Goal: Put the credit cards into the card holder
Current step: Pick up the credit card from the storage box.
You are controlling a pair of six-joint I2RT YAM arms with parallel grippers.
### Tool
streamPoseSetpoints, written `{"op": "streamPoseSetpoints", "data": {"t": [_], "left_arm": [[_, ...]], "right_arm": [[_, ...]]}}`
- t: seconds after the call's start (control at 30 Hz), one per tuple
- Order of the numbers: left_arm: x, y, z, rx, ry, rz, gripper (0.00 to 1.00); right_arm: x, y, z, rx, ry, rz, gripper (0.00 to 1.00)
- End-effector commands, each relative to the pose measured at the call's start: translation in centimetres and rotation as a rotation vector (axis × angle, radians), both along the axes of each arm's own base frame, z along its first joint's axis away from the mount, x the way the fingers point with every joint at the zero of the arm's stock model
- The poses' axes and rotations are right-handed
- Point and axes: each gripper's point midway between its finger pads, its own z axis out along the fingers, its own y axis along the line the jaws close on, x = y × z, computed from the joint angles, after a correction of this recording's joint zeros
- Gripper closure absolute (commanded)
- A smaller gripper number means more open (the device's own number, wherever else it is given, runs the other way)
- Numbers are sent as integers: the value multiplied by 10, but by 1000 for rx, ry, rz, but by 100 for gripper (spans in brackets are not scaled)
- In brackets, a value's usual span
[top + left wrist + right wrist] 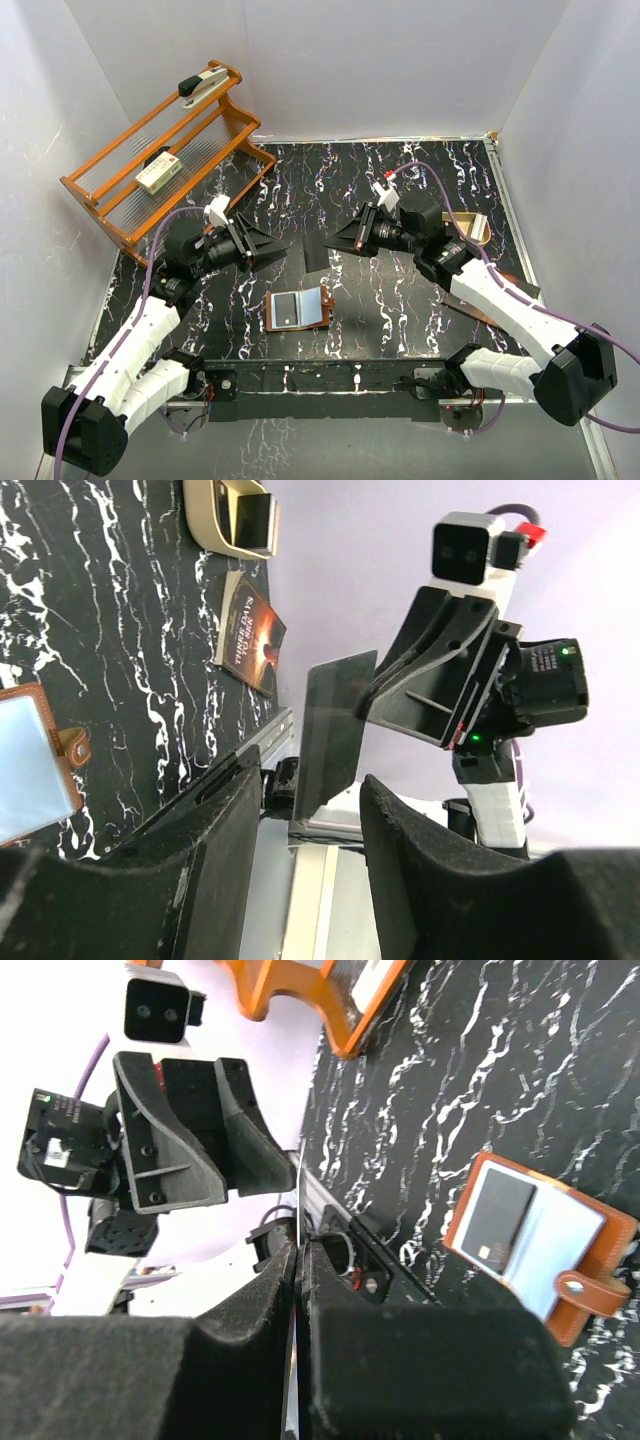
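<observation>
The card holder (298, 310) is lying open and flat on the counter (400, 300), near its front edge and between the two arms. It is a small bifold of brown leather, and its snap tab (328, 296) is sticking out at the right side. A dark grey card (495, 1222) is sitting in one inner half, with a small pale mark near one end. The other half is showing a pale blue-grey face; whether this is a card or a pocket, I cannot tell. A second dark card (333, 730) is hanging in the air above the counter, apart from the holder and tilted on its edge. The right tool (338, 243) is pinching it by one side.
</observation>
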Motion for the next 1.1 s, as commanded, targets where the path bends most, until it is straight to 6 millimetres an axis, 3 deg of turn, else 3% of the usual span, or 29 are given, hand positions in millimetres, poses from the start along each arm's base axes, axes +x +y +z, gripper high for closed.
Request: {"op": "streamPoseSetpoints", "data": {"t": [0.0,0.33,0.7,0.93,1.07], "left_arm": [[-9,-7,15,-83,-23,-63,59],[-10,-8,7,-86,-3,-70,64],[-12,-7,13,-103,-23,-66,99],[-12,-5,11,-89,-34,-54,100],[-13,-3,2,-51,-27,-47,100]], "right_arm": [[-10,15,46,178,-69,35,100],[-23,37,41,207,-36,84,100],[-24,40,25,176,-9,80,100],[-23,36,15,135,3,55,85],[-21,31,7,88,-2,33,70]]}}
